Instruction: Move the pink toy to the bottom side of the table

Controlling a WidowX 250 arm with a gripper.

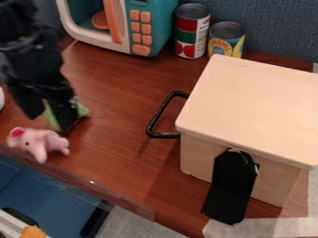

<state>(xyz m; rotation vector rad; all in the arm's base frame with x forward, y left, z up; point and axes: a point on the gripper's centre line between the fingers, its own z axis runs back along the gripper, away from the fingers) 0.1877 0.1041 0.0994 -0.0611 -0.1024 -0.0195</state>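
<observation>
A gripper [48, 124], fingers spread, hangs near the pink toy [39, 142]; overshooting could push it off the table [127, 153].

And there it was, the black arm [31, 58], in from the upper left corner, wrist high, gripper [49, 122] pointing down at a slight slant! Two dark fingers [64, 114], spread, a gap between them, one tip nearer the camera view's bottom than the other!
</observation>
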